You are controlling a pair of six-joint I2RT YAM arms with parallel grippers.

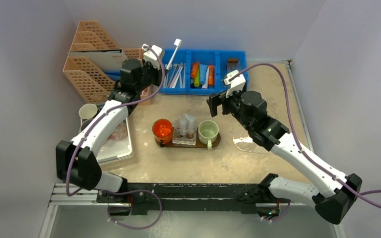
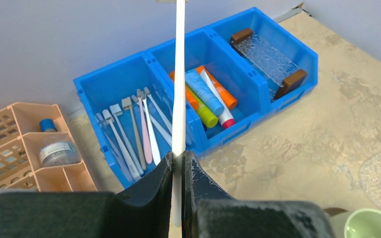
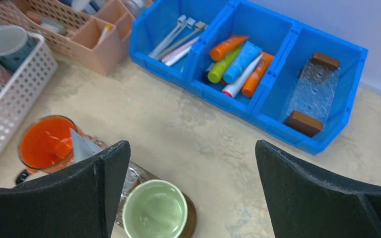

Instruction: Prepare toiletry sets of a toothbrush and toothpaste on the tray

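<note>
A white toothbrush (image 2: 179, 74) is clamped in the left end effector (image 2: 178, 159) above the blue bin (image 2: 94, 87); the right end effector (image 3: 192, 153) is spread wide near the tray (image 1: 217, 142).

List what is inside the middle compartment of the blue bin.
Five overlapping tubes: an orange tube, a green tube, a light-blue tube, a white red-capped tube and a second orange tube. A dark item beneath them is partly covered.

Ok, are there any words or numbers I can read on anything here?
Nothing here can be read.
Print on the tubes in the bin: too blurred.
Label on the jar: too blurred.
</note>
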